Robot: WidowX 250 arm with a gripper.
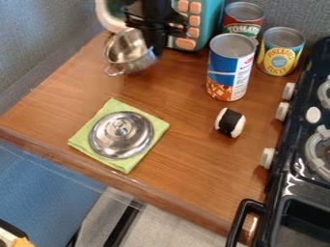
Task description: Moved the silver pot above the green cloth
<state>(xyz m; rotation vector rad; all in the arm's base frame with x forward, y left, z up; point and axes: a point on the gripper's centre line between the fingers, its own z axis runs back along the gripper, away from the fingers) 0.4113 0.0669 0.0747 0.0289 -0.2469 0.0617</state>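
In the camera view, a round silver metal lid (pixel 121 136) rests on a lime-green cloth (pixel 153 126), while farther back a tilted, shiny silver pot (pixel 130 52) hangs from the black two-finger gripper (pixel 154 47), seemingly pinched closed on its side, near a teal box with peach buttons (pixel 209 30).

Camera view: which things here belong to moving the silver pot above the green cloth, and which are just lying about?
Part of the job:
- silver pot, tilted, at the gripper
- green cloth
- silver lid, probably, as it lies on the cloth

Just lying about:
- tomato can
- pineapple can
- blue-and-white can
- black-and-white roll
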